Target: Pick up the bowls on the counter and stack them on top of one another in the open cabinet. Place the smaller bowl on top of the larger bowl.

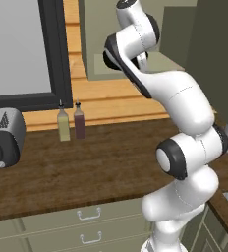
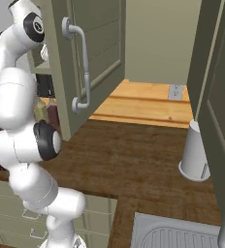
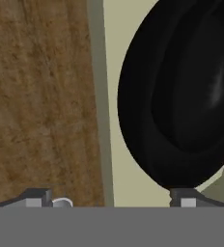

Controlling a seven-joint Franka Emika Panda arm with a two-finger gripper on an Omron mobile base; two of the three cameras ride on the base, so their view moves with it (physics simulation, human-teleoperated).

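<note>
Apparently the arm is reaching into the open olive-beige wall cabinet (image 1: 135, 44), and in the hand view a glossy black round bowl (image 3: 181, 96) lies on the pale shelf floor (image 3: 116, 159), close before the gripper (image 3: 111, 197); one bowl or two nested, I cannot tell. Its two dark finger tips stand wide apart and hold nothing. I judge a good release means drawing back straight, without brushing the rim. Below lies the dark brown wood-grain countertop (image 1: 86, 162), with a grey toaster (image 1: 3, 138), two small bottles (image 1: 71, 120), a white cylinder container (image 2: 194, 155) and a dark-framed window (image 1: 52, 49)
</note>
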